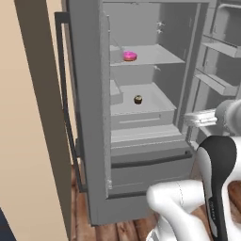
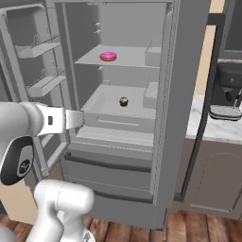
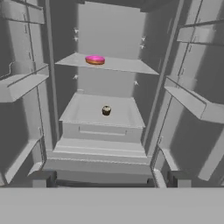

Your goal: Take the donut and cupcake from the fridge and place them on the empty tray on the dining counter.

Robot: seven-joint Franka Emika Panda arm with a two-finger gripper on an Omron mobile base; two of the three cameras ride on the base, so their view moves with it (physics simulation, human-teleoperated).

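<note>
The fridge point(image 2: 118, 156) stands with both doors swung wide. The donut point(image 3: 95, 60) lies on the upper shelf point(image 3: 118, 64), the cupcake point(image 3: 106, 110) on the lower shelf point(image 3: 87, 111) beneath it, well apart. The gripper point(image 3: 109, 181) hangs in front of the compartment with its jaws spread wide, holding nothing. Reaching in too high could catch the upper shelf's front edge; a careless approach could nudge the small cupcake over or push it deeper.
</note>
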